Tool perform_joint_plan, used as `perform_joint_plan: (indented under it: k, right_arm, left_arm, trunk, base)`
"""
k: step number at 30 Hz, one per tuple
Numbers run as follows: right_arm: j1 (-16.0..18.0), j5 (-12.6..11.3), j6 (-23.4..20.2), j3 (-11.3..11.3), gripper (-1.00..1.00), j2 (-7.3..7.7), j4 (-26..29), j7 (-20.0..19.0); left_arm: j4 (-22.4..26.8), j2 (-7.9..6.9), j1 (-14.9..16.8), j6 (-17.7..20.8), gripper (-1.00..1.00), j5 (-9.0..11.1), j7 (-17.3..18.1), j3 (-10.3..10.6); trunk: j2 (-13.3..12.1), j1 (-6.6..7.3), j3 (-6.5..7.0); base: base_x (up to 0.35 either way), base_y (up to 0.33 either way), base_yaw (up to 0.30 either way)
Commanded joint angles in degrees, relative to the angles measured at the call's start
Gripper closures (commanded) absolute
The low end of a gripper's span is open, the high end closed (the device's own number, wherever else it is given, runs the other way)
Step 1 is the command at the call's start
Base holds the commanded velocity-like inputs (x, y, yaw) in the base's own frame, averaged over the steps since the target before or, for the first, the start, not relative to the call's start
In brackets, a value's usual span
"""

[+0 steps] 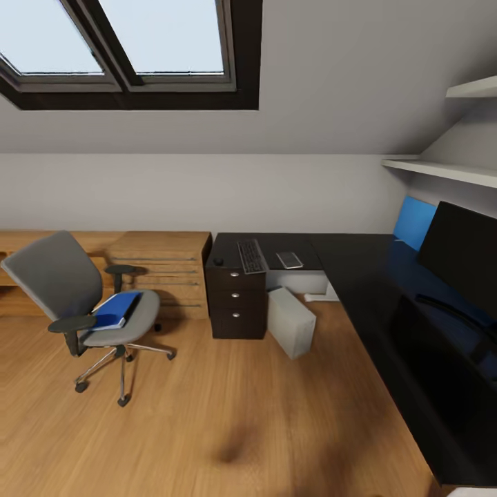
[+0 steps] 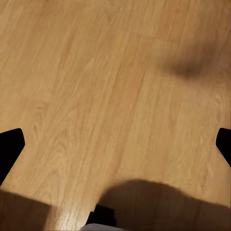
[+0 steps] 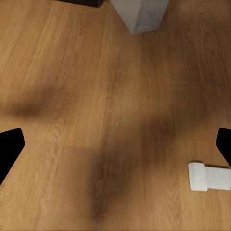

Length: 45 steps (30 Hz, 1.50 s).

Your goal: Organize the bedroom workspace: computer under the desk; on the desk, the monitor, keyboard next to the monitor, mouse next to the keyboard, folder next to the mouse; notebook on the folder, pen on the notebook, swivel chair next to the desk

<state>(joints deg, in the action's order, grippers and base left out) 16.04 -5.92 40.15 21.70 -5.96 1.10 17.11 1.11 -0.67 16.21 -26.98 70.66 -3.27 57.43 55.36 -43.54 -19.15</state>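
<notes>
Grippers, left (image 2: pixel 115 144) and right (image 3: pixel 115 144), gape wide, holding nothing.

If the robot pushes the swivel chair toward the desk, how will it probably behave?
The swivel chair stands on small casters over smooth wood floor, so it will probably roll easily. Pushed off-centre, it may turn rather than go straight. The blue folder lies loose on its seat and might slide off.

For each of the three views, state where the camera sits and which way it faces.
Head view: on the head, facing forward and down at swivel chair, desk, computer; no arm visible.
Left wrist view: near the left end effector, facing floor; dark fingertips at edges.
Right wrist view: near the right end effector, facing floor; fingertips at edges.
Shared: computer, head and right wrist.
</notes>
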Motion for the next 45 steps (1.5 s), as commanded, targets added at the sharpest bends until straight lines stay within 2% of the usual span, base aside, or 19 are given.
perform_joint_plan:
  k: [1,13,45]
  right_arm:
    - [0.0,-0.6,0.2,0.5,-1.00,-0.02,-0.1,0.1]
    - [0.0,-0.6,0.2,0.5,-1.00,-0.07,-0.1,0.1]
    - [0.0,-0.2,0.1,0.6,-1.00,-0.25,-0.4,-0.2]
  left_arm:
    - [0.1,-0.03,0.0,-0.1,-1.00,0.2,-0.3,0.5]
    - [0.1,-0.03,-0.1,-0.1,-1.00,0.2,-0.3,0.5]
    - [0.1,-0.03,-0.1,-0.1,-1.00,0.2,-0.2,0.5]
  trunk:
    - [0.0,-0.04,-0.07]
    - [0.0,-0.04,-0.07]
    - [0.0,-0.04,-0.07]
  base:
    - [0.320,0.027,-0.050]
    - [0.330,0.005,-0.156]
    - [0.333,0.000,-0.004]
